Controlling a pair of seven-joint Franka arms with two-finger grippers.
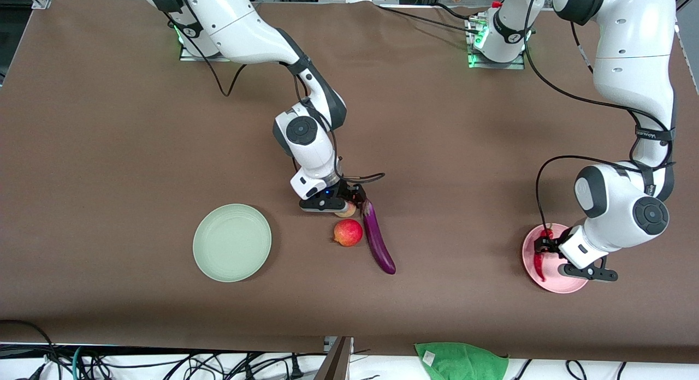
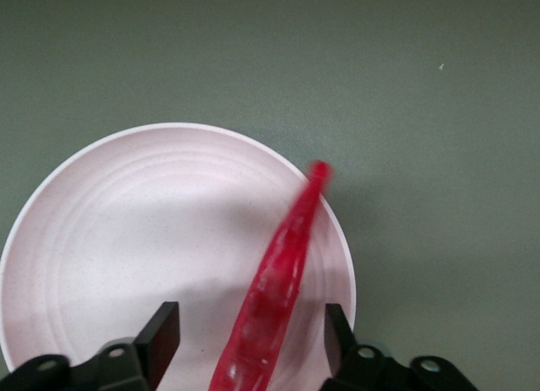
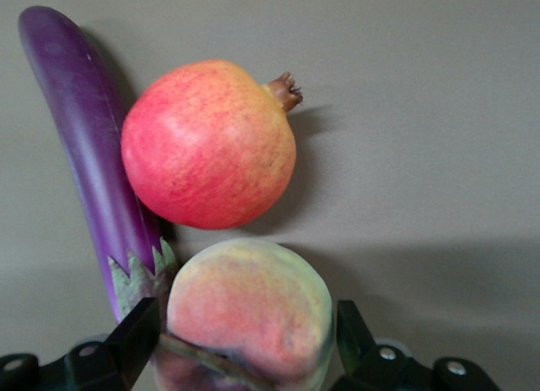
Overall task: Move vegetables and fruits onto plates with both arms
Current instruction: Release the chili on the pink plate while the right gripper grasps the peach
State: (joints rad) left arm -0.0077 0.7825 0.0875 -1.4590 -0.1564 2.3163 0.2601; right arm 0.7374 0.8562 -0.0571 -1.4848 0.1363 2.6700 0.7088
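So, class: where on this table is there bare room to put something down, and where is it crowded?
Free: the mint plate holds nothing, and bare cloth stretches between the eggplant and the pink plate.

Crowded: the peach, pomegranate and eggplant cluster under the right tool. The left tool hangs open over the pink plate, around the chili.

chili over the pink plate

the left gripper [image 2: 249,336] hung over the pale pink plate [image 2: 110,239], fingers [image 2: 160,332] spread apart with the red chili pepper [image 2: 278,281] between them, its tip reaching past the plate's rim above the tabletop [image 2: 422,112]
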